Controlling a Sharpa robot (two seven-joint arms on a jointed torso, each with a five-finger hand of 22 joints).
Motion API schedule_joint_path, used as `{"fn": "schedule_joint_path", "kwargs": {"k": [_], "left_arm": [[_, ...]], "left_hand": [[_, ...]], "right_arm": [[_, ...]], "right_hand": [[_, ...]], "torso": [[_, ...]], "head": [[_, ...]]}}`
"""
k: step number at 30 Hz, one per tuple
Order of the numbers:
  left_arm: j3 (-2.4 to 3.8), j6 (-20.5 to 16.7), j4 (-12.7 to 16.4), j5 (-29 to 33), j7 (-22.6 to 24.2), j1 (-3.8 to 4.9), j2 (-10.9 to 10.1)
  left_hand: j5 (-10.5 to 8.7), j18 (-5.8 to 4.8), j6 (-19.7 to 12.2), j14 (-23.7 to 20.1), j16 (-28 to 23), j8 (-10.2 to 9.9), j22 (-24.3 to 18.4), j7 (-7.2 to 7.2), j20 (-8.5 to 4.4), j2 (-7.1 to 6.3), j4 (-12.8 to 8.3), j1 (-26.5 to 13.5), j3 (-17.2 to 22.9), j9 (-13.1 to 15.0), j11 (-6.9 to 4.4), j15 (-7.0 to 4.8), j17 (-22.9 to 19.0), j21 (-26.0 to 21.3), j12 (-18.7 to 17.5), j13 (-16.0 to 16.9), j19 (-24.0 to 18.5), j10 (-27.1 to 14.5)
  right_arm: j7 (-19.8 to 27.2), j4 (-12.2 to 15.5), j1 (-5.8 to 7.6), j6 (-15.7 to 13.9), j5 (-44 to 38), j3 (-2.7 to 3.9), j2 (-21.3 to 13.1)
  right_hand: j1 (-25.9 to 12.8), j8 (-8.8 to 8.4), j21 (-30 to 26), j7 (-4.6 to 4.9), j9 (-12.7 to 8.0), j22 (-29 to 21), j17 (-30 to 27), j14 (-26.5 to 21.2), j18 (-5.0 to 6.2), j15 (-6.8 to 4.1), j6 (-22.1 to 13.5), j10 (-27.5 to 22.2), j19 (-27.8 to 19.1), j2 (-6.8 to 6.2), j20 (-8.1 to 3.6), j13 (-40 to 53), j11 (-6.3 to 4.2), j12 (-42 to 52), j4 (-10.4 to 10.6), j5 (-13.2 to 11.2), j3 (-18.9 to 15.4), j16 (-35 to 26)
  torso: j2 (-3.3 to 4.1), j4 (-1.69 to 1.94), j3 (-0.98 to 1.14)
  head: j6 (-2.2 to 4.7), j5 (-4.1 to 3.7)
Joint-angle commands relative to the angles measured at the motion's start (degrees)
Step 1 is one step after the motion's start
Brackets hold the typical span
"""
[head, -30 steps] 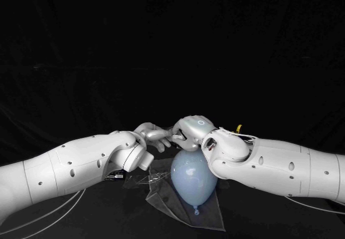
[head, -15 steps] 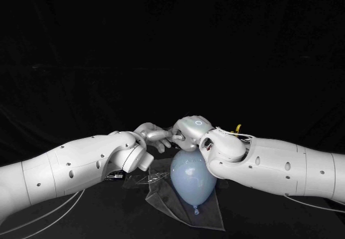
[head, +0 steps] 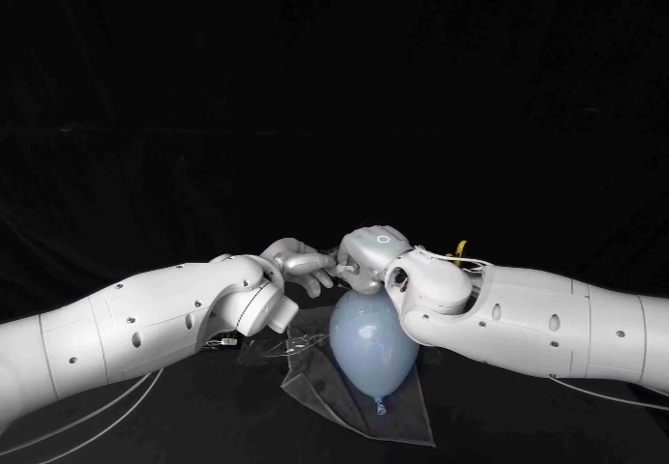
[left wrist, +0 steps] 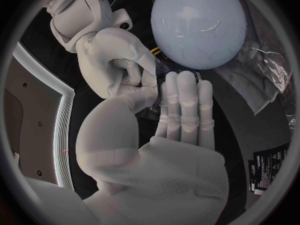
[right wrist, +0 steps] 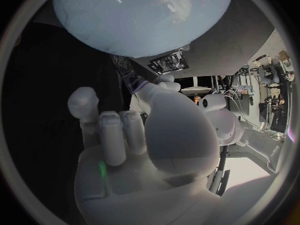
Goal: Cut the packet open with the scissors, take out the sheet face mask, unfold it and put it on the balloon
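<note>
Head view is showing the two silver hands meeting just beyond the 12 o'clock end of the pale blue rubber balloon (head: 374, 343), which is lying on a dark grey cloth with its knot toward 6 o'clock. Compared with a second ago, the right hand (head: 369, 253) is sitting slightly more toward 8 o'clock, closer against the left hand (head: 300, 263); the balloon is not moving. The left fingers (left wrist: 184, 105) are lying straight together and the right fingers (right wrist: 119, 130) are curling in. A thin translucent strip (right wrist: 128, 75) is showing between them; whether it is the mask, or gripped, I cannot tell. The balloon is looking bare, so I judge the unfolding unfinished.
</note>
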Motion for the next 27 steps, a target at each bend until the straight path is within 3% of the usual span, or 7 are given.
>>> {"fn": "schedule_joint_path", "kwargs": {"k": [1, 11, 15, 20, 27], "left_arm": [[0.11, 1.4, 0.3, -0.3, 0.9, 0.13, 0.1], [0.11, 1.6, 0.6, -0.3, 0.9, 0.13, 0.1], [0.11, 1.6, 0.5, -0.3, 0.9, 0.13, 0.0], [0.11, 1.5, 0.4, -0.3, 0.9, 0.13, 0.0], [0.11, 1.4, -0.4, -0.2, 0.7, 0.13, -0.1]], "left_hand": [[0.22, 0.92, 0.2, 0.0, 0.2, 0.2, 0.1, 0.01, -0.33, 0.47, -8.1, 0.0, 7.7, 0.1, -0.08, -0.22, 0.1, 0.3, 0.2, 0.1, -0.1, 0.5], [0.34, 0.92, 0.3, 0.0, 0.2, 0.2, 0.1, 0.01, -0.37, 0.50, -8.2, 0.0, 7.6, 0.1, -0.08, -0.23, 0.1, 0.4, 0.2, 0.1, -0.1, 0.5], [0.34, 0.92, 0.3, 0.0, 0.2, 0.2, 0.1, 0.01, -0.37, 0.50, -8.2, 0.0, 7.6, 0.1, -0.08, -0.23, 0.1, 0.4, 0.2, 0.1, -0.1, 0.5], [0.39, 0.91, 0.3, 0.0, 0.2, 0.2, 0.1, 0.01, -0.39, 0.52, -8.2, -0.1, 7.6, 0.1, -0.08, -0.23, 0.1, 0.4, 0.2, 0.1, -0.1, 0.5], [0.40, 0.90, 0.3, 0.0, 0.2, 0.2, 0.1, 0.02, -0.39, 0.53, -8.2, -0.1, 7.6, 0.1, -0.07, -0.23, 0.1, 0.5, 0.2, 0.1, -0.1, 0.5]], "right_arm": [[-1.2, -0.2, -0.03, 2.7, -1.1, -0.02, 0.0], [-0.5, -0.2, -0.03, 0.6, -1.0, -0.02, 0.0], [-0.1, 0.0, -0.03, -1.8, -1.2, -0.02, -0.2], [0.9, 0.7, -0.04, -5.5, -1.5, -0.01, -0.8], [3.6, 4.7, -0.01, -11.7, 0.5, 0.28, -4.3]], "right_hand": [[-0.1, 0.96, 0.7, -0.81, 0.4, 2.8, 15.1, 6.1, -0.18, -0.82, 1.9, 5.6, 0.7, 1.56, -0.15, 14.0, -0.74, 0.8, 0.3, -0.4, 0.5, 0.2], [0.3, 3.08, 2.3, -2.61, 1.8, 3.6, 15.1, 6.1, -0.51, -2.30, 4.7, 5.9, 1.9, 2.97, -0.98, 14.6, -2.38, 1.7, 0.0, -0.4, 0.4, 0.2], [0.4, 4.05, 3.7, -3.10, 2.5, 4.3, 15.1, 6.1, -0.79, -2.80, 5.5, 6.2, 2.9, 4.02, -1.30, 15.1, -2.87, 2.4, 0.0, -0.4, 1.1, 0.2], [0.4, 4.46, 4.7, -3.28, 2.9, 4.7, 15.1, 6.1, -0.98, -2.99, 5.6, 6.2, 3.5, 4.21, -1.49, 15.1, -3.05, 2.4, -0.1, -0.4, 1.4, 0.2], [0.2, 4.85, 5.5, -3.45, 3.2, 5.0, 15.1, 6.1, -1.15, -3.16, 5.8, 6.2, 4.1, 4.08, -1.66, 15.1, -3.22, 2.4, -0.1, -0.4, 1.7, 0.2]], "torso": [[0.00, 0.00, 0.01], [0.01, 0.01, -0.01], [0.01, 0.02, 0.02], [-0.01, 0.04, 0.01], [-0.03, -0.02, 0.00]], "head": [[-0.07, -0.06], [-0.08, -0.08], [-0.08, -0.13], [0.00, -0.12], [0.04, 0.01]]}}
